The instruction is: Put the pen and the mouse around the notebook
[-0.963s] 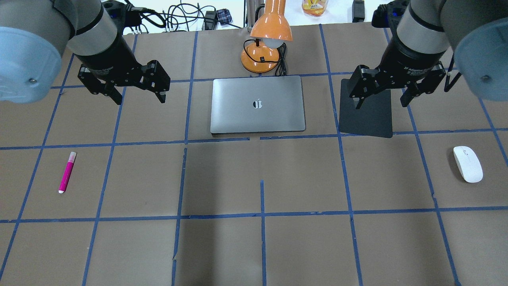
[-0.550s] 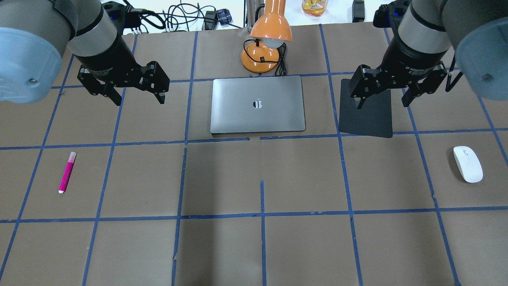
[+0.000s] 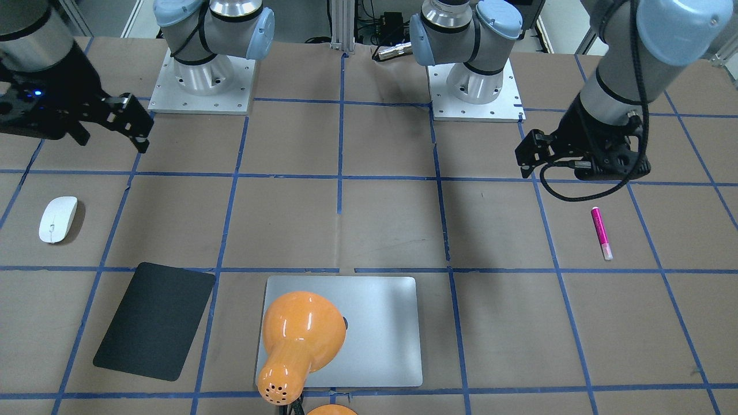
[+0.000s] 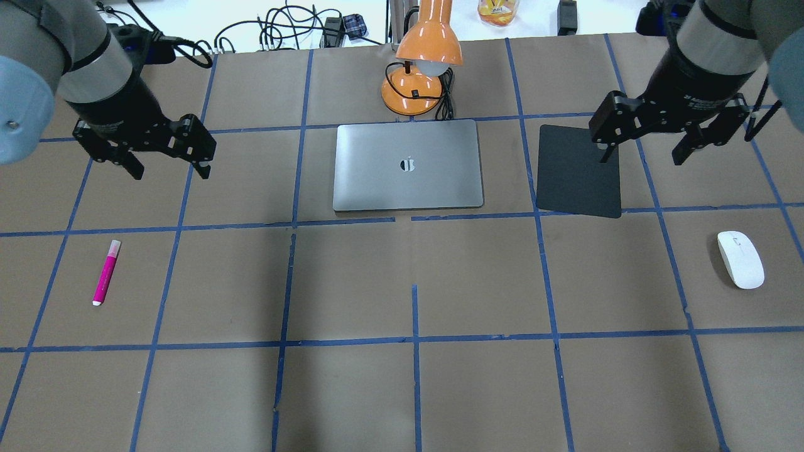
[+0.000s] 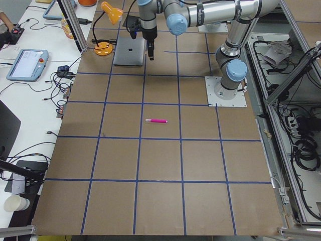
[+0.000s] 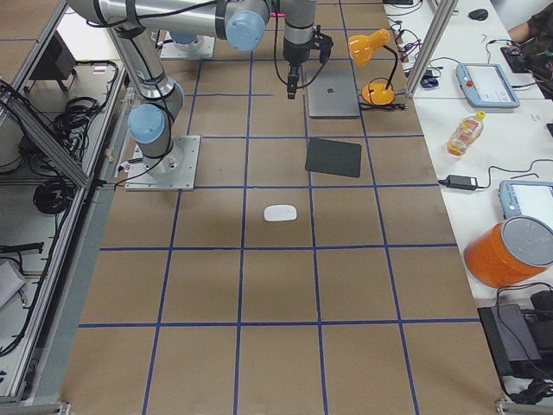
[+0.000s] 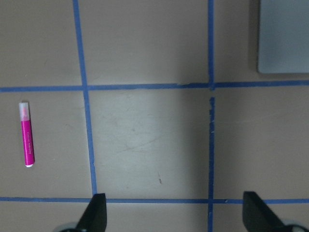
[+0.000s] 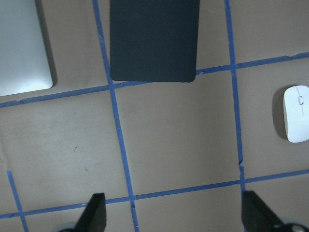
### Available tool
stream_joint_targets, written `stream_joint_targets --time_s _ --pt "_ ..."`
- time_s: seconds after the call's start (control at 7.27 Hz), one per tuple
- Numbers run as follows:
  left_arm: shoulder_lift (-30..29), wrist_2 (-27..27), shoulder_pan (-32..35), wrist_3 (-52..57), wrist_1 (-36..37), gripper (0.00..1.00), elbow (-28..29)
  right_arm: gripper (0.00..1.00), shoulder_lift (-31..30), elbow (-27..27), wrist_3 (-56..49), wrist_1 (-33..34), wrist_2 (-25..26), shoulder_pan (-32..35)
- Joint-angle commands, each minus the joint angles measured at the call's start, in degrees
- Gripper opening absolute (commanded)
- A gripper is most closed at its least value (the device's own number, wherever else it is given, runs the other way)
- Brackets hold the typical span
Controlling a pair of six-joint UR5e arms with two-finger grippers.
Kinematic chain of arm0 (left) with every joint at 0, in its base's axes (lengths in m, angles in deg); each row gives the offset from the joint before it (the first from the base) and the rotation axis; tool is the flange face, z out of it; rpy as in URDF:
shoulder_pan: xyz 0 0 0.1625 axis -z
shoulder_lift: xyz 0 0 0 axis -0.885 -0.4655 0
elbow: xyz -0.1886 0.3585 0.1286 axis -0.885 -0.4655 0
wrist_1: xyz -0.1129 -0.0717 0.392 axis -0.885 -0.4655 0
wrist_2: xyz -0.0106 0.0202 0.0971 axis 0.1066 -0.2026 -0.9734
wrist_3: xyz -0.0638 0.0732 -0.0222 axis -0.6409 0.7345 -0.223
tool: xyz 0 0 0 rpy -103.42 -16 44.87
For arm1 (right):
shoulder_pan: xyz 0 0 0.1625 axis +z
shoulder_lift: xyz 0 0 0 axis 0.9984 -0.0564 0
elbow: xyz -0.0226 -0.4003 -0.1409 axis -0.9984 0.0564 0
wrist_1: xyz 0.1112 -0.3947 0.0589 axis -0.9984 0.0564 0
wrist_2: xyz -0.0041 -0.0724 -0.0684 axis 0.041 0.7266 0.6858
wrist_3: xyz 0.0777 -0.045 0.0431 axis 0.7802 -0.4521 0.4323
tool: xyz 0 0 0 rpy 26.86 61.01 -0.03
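The magenta pen (image 4: 105, 272) lies flat on the table at the left, near and to the left of my left gripper (image 4: 169, 171), which hovers open and empty. In the left wrist view the pen (image 7: 27, 140) sits at the left edge, well clear of the fingers. The white mouse (image 4: 741, 258) rests at the far right, nearer than my right gripper (image 4: 641, 157), which hangs open and empty over the edge of a black mat. The silver notebook (image 4: 408, 164) lies shut at the middle back, between the two grippers. The mouse (image 8: 296, 113) shows at the right edge of the right wrist view.
A black mat (image 4: 578, 171) lies just right of the notebook. An orange desk lamp (image 4: 421, 69) with a coiled cable stands behind the notebook, and its shade overhangs the lid. Cables, a bottle and devices lie beyond the far table edge.
Both arms have swung outward. The left gripper moved left toward the pen's side, and the right gripper moved right off most of the black mat. Both stay open; the objects have not moved.
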Motion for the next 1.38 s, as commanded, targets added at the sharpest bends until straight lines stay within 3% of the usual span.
stream_joint_targets --time_s 0.0,0.28,0.55,0.83,0.96,1.24 --pt "-2.8 0.1 -8.0 12.4 12.1 1.00 -7.2 1.00 0.4 -2.1 -14.3 1.9 -0.3 -11.1" --pt "-5.6 0.6 -15.0 26.1 29.8 1.00 -17.5 1.00 4.6 -6.3 -27.8 12.5 -0.4 -19.3" --pt "-9.7 4.7 -24.4 37.9 42.5 1.00 -24.1 1.00 10.5 -9.8 -35.8 24.5 0.0 -21.6" --pt "-14.1 4.1 -29.0 38.8 48.3 1.00 -25.8 1.00 12.3 -13.0 -40.3 25.2 -0.5 -22.9" --pt "-15.5 4.1 -29.3 38.2 48.8 0.89 -25.8 1.00 14.5 -14.5 -41.0 28.8 -0.3 -23.1" --pt "-15.8 4.1 -29.0 35.9 49.0 0.35 -25.8 1.00 18.0 -15.1 -40.9 30.3 -0.2 -24.7"
